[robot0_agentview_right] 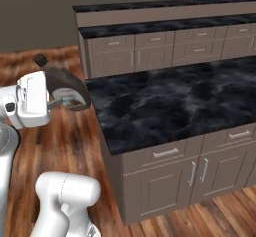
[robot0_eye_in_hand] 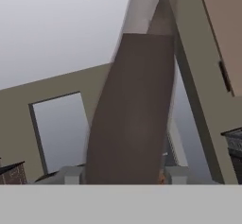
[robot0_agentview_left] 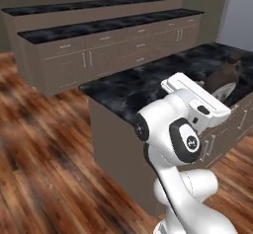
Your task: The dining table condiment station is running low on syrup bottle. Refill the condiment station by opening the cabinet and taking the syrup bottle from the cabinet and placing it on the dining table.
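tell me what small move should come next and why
Probably carry on toward the dining table in the background: the gripper is shut on the syrup bottle, held in the air beside the nearer counter, not yet over the table.

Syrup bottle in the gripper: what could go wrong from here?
The syrup bottle hangs tilted in the gripper, resting on nothing. If it slips, it would likely fall onto the wood floor or the counter. Swinging it across could also knock it against the counter's marble edge.

Syrup bottle (robot0_agentview_right: 65, 88) left of the near counter (robot0_agentview_right: 175, 106); dining table (robot0_agentview_right: 150, 8) behind.
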